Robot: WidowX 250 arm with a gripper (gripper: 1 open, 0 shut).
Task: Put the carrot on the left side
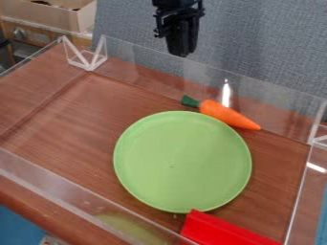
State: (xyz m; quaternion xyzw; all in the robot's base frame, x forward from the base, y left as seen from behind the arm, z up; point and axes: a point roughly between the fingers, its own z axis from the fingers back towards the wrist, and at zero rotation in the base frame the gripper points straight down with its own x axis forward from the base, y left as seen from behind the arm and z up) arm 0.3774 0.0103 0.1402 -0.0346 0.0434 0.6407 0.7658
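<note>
The carrot is small and orange with a dark green stub end pointing left. It lies on the wooden table just behind the right rim of the green plate. My gripper is a dark, narrow shape hanging high over the back wall, pointing down. It is above and slightly left of the carrot, well clear of it. Its fingers look pressed together with nothing between them.
A flat red block lies at the front edge below the plate. Clear acrylic walls ring the wooden table. A small clear triangular stand sits at the back left corner, with cardboard boxes behind it.
</note>
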